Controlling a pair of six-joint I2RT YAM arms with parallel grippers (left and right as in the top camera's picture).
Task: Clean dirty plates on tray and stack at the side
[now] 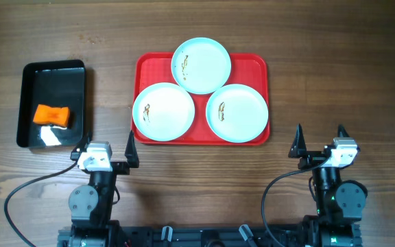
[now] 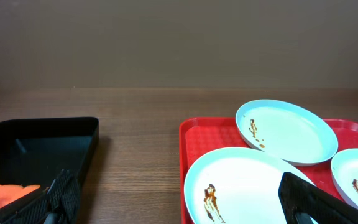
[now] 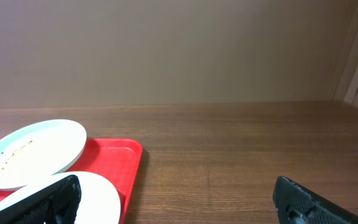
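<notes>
Three pale plates lie on the red tray (image 1: 145,66), each with a small brown smear: one at the back (image 1: 201,65), one front left (image 1: 163,111), one front right (image 1: 236,112). My left gripper (image 1: 106,147) stands open just in front of the tray's front left corner, holding nothing. In the left wrist view the gripper (image 2: 182,202) faces the gap between the bin and the tray. My right gripper (image 1: 319,140) is open and empty beyond the tray's front right corner. In the right wrist view that gripper (image 3: 179,205) frames bare wood, with the tray (image 3: 120,152) to its left.
A glossy black bin (image 1: 53,68) sits left of the tray, with an orange sponge (image 1: 51,115) inside. Both show at the lower left of the left wrist view, the bin (image 2: 42,143) and the sponge (image 2: 5,190). Bare wooden table lies right of the tray.
</notes>
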